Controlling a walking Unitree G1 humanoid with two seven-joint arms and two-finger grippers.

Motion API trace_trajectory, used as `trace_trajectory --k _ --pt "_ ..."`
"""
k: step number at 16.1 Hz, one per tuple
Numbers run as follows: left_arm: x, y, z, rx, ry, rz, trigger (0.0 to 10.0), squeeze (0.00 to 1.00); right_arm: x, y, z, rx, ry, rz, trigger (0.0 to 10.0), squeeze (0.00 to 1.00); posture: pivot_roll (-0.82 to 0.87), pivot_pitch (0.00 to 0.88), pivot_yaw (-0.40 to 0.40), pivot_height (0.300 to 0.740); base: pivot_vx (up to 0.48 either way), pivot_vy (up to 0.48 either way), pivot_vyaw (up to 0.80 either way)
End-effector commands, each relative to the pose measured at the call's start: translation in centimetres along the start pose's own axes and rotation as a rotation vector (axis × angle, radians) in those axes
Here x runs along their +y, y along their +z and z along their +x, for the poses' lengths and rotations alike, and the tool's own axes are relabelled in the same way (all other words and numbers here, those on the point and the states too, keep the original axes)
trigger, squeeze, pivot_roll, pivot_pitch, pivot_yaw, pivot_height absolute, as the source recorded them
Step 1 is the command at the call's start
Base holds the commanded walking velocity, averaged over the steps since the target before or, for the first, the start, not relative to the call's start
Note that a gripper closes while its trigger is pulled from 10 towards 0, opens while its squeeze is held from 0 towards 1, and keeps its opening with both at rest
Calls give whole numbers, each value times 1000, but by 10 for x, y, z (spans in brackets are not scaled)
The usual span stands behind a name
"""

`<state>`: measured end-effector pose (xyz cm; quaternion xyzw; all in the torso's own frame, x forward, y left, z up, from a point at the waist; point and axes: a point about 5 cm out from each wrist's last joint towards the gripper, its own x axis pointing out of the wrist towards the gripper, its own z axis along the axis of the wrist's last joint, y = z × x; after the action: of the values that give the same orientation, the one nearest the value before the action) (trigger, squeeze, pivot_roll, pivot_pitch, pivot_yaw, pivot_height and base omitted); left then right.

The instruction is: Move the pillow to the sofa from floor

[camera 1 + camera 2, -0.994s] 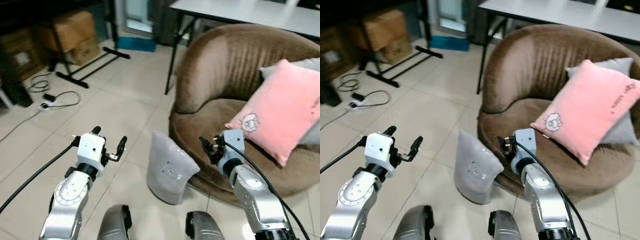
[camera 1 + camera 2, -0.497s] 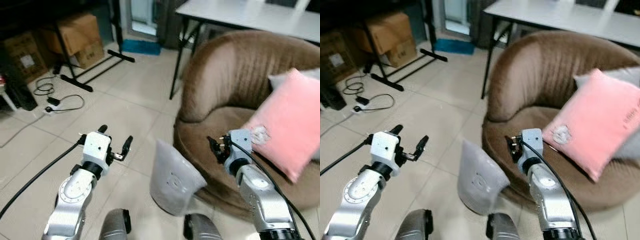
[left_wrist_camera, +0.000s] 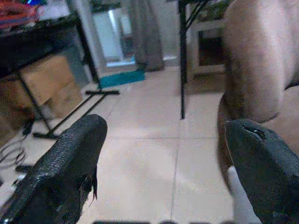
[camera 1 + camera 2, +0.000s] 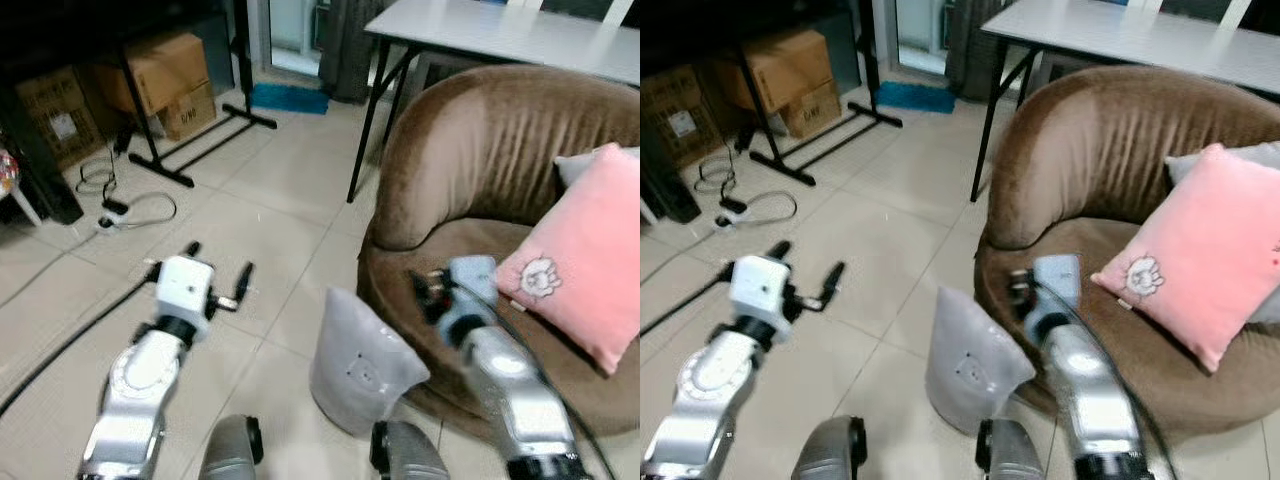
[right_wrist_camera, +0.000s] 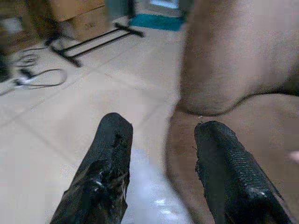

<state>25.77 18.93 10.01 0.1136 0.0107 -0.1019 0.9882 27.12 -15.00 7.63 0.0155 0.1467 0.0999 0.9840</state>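
The approach is in hand: the grey pillow (image 4: 362,365) stands on the tile floor (image 4: 250,200), leaning against the brown sofa (image 4: 470,150). The left gripper (image 4: 215,268) and right gripper (image 5: 161,154), both released and empty, must next close in around it.

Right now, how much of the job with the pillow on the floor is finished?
Nothing is finished yet. The grey pillow stands on the tiled floor, leaning against the brown sofa. The robot is in front of it, with the left gripper and the right gripper both open and empty on either side of it. Gripping the pillow, lifting it and putting it on the seat beside the pink cushion all remain.
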Motion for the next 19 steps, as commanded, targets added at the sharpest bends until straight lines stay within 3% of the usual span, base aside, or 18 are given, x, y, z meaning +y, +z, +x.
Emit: trace_trajectory --k 1,9,13,19 --pt "-2 -1 1 7 -7 4 10000 0 -6 1 0 -3 -19 3 10000 0 -89 0 -26 590 0 0 0" --pt "-2 -2 3 3 14 7 10000 0 -7 2 0 -17 -23 3 10000 0 -91 0 -26 510 0 0 0" --pt "-4 -3 4 -3 -6 -7 10000 0 -8 2 1 -15 -30 6 10000 0 -90 0 -28 510 0 0 0" --pt "-3 -3 3 -6 -12 -17 10000 0 -9 2 2 -18 -41 11 10000 0 -90 0 -27 510 322 0 0"
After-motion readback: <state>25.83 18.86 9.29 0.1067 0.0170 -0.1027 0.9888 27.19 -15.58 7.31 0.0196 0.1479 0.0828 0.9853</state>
